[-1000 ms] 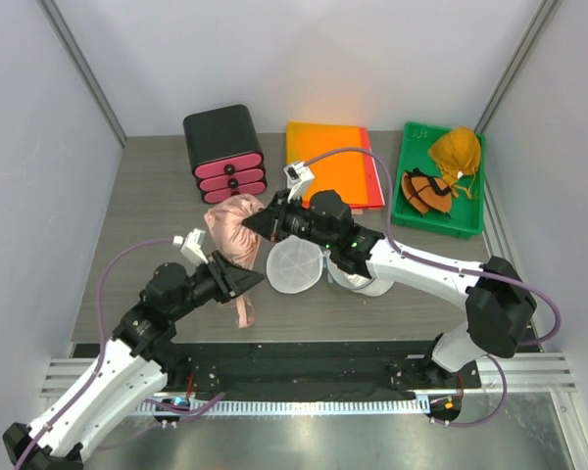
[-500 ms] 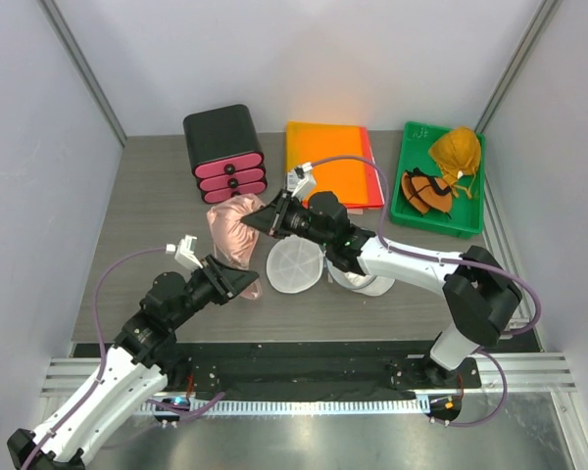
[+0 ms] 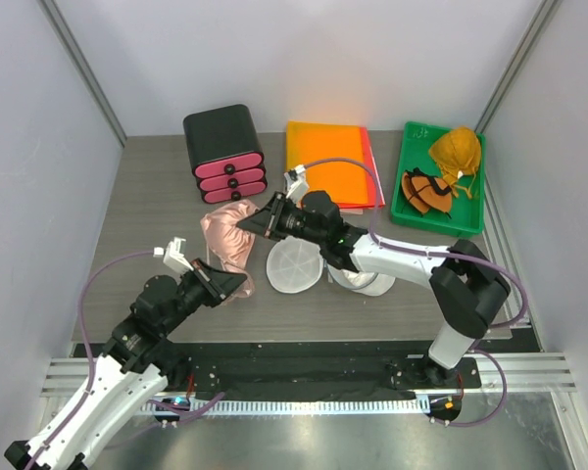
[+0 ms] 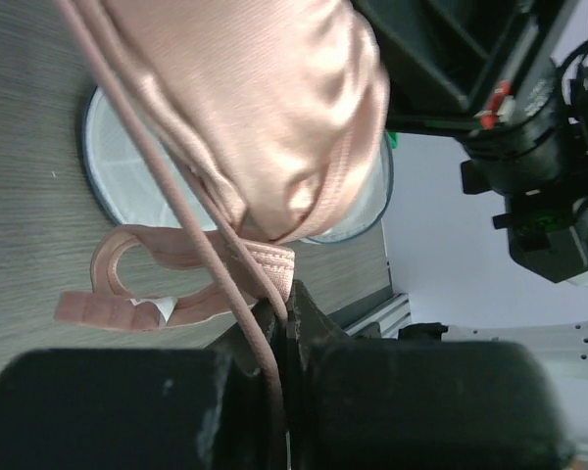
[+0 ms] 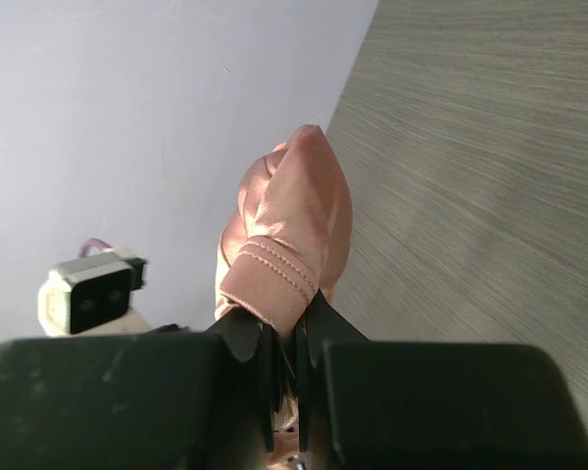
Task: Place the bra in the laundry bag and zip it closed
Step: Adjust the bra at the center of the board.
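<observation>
Pink satin bra (image 3: pixel 227 240) hangs at 10 o'clock of the open laundry bag (image 3: pixel 292 266), right fingers (image 5: pixel 237 333) clenched on its cup, left fingers (image 4: pixel 309 318) pinching a strap. Best move both grips toward 4 o'clock together, dropping the strap inside the rim, not onto the desk (image 3: pixel 147 196).

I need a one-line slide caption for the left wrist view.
Left claw shut on the strap of the pink bra, laundry bag behind.

Pink bra (image 3: pixel 227 240) blocks laundry bag (image 3: pixel 294 266) middle; table (image 3: pixel 147 201) beyond free.
</observation>
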Controlling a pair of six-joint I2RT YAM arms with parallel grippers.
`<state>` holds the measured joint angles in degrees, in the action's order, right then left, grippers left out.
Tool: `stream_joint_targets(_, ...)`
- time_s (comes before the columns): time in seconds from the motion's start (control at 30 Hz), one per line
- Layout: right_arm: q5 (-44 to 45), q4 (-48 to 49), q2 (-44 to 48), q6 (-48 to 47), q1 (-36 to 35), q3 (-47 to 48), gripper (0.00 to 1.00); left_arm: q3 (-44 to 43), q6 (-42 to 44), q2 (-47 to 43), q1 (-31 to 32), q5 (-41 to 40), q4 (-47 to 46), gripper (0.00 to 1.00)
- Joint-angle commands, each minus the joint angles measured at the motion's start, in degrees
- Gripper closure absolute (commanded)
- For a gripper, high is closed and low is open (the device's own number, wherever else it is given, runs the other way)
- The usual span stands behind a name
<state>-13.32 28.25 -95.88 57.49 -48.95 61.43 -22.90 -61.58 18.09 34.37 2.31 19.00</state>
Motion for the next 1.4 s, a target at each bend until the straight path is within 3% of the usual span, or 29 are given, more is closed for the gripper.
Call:
stream_joint_targets(0.0, -2.7, -0.6, -4.1, -4.2, 0.2, 2.7, 0.99, -3.6, -4.1, 1.9, -0.1, -1.3, 6.7, 1.0)
stream_joint_targets(0.17, -3.9, 0.9, -9.4, -4.8, 0.2, 2.8, 0.99, -3.6, -5.9, 5.3, -0.1, -1.2, 5.9, 1.0)
stream_joint_targets(0.3, -4.7, -6.0, -13.3, -7.7, 0.2, 5.6, 0.99, -5.5, -8.1, 7.4, -0.1, -7.4, 8.1, 0.99)
stream_joint_targets(0.5, -10.6, -12.3, -17.2, -11.6, 0.2, 8.1, 0.98, -9.6, -4.8, 20.8, -1.7, -11.3, 8.6, 0.94)
stream_joint_targets(0.73, -13.2, -14.1, -19.5, -13.7, 0.2, 10.2, 0.98, -10.5, -1.2, 33.4, -4.0, -3.9, 9.0, 0.91)
stream_joint_targets(0.8, -14.4, -15.2, -20.4, -14.3, 0.2, 11.1, 0.98, -10.2, 0.3, 33.4, -4.2, -2.9, 6.1, 0.85)
stream_joint_targets(0.83, -14.9, -15.5, -20.7, -14.3, 0.2, 11.6, 0.98, -10.5, 0.9, 33.4, -4.3, -3.4, 5.2, 0.77)
stream_joint_targets(1.03, -16.5, -18.8, -21.8, -16.7, 0.2, 12.4, 0.98, -16.8, 8.7, 37.3, -4.8, -7.3, 9.4, 0.58)
stream_joint_targets(1.17, -18.2, -22.1, -22.6, -17.5, 0.1, 13.9, 0.97, -21.3, 11.2, 41.8, -4.8, -10.7, 13.9, 0.56)
stream_joint_targets(1.37, -18.8, -23.7, -22.7, -17.9, 0.0, 15.2, 0.92, -20.2, 11.1, 45.3, -4.8, -8.0, 8.3, 0.57)
